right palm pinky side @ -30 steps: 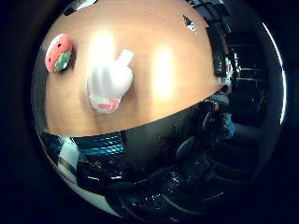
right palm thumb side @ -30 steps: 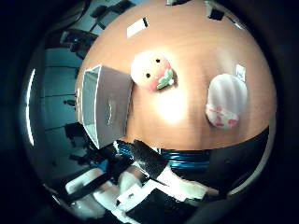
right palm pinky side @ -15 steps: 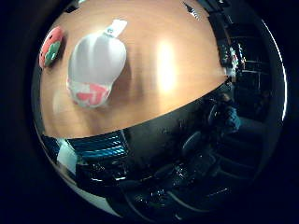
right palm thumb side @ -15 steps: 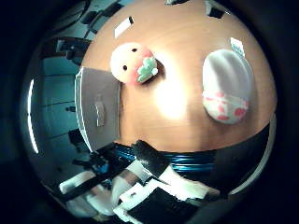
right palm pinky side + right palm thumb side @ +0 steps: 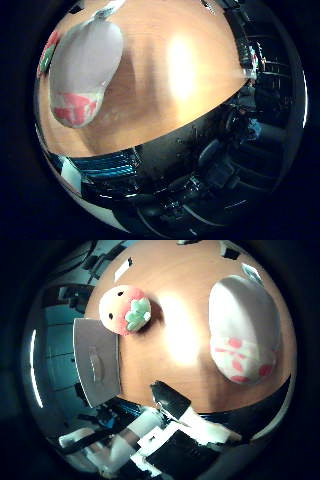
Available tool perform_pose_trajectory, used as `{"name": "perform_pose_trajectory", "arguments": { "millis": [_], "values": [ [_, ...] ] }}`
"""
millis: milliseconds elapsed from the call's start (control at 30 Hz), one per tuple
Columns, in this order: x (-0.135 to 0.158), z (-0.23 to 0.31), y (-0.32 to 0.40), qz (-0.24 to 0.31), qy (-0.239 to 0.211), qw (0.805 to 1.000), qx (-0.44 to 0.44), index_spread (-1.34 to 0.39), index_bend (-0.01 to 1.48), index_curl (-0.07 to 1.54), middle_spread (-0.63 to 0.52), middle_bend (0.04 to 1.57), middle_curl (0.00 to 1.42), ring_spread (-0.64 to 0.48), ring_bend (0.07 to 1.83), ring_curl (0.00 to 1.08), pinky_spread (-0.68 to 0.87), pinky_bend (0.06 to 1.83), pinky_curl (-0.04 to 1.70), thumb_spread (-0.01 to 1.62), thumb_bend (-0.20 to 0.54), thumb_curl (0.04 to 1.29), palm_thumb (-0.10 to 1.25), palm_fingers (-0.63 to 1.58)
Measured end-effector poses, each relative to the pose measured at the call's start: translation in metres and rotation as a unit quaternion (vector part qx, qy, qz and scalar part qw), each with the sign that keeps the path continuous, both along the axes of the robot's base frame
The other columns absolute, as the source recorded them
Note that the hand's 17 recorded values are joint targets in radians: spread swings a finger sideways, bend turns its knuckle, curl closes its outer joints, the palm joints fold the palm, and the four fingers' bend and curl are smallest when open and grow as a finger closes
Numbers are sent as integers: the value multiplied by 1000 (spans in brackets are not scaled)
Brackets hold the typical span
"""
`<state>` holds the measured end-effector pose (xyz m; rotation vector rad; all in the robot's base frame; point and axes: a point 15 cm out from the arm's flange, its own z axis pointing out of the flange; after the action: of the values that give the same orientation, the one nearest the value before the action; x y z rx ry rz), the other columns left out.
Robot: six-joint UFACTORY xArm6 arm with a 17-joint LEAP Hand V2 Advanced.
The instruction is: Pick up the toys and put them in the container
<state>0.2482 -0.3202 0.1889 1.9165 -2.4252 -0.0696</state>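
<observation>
A white plush toy with red spots [image 5: 243, 333] lies on the wooden table [image 5: 180, 345] and fills much of both palm views, so it is close under my palm; it also shows as the white plush [image 5: 82, 70]. A pink strawberry plush with a green leaf top [image 5: 125, 310] lies further off on the table. Beside it, at the table's edge, stands a grey container [image 5: 96, 362]. Parts of my hand [image 5: 170, 425], white and black, reach in near the table's front edge. Its fingers look fairly straight and hold nothing.
Small flat dark and white items [image 5: 121, 271] lie at the table's far side. Below the table's front edge [image 5: 165, 135] the room is dark, with chairs and equipment [image 5: 220, 160].
The whole picture has shifted: the palm has come closer to the table. The white plush now looks much larger in both views. The toys themselves have not moved.
</observation>
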Motion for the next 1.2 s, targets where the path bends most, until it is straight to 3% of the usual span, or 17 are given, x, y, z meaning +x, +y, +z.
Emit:
{"name": "perform_pose_trajectory", "arguments": {
  "millis": [433,533,633,700,767,967,1200],
  "values": [
    [0,-30,-7,-4,10,1000,13,-388,152,276,-92,232,355,126,264,241,377,237,300,1027,-23,281,521,321],
    [-2,-36,-6,-2,16,1000,17,-404,165,272,-194,319,381,-42,398,262,306,249,286,1021,-18,288,557,572],
    [-3,-38,-6,0,19,1000,18,-432,154,263,-301,434,442,-254,646,338,5,398,305,1027,-9,304,640,947],
    [-3,-37,-6,0,19,1000,18,-467,260,337,-354,581,536,-322,817,438,-287,640,405,1027,-10,318,708,1232],
    [-2,-34,-6,1,18,1000,16,-485,408,422,-362,710,614,-333,924,497,-367,784,474,1025,-10,328,757,1286],
    [0,-14,-5,9,5,1000,8,-421,876,733,-315,1049,834,-290,1245,661,-325,1151,698,1024,-14,357,871,1159],
    [-11,25,15,20,13,1000,16,-333,1011,865,-259,1181,938,-255,1356,745,-248,1262,835,1036,0,438,1054,1060]
  ]
}}
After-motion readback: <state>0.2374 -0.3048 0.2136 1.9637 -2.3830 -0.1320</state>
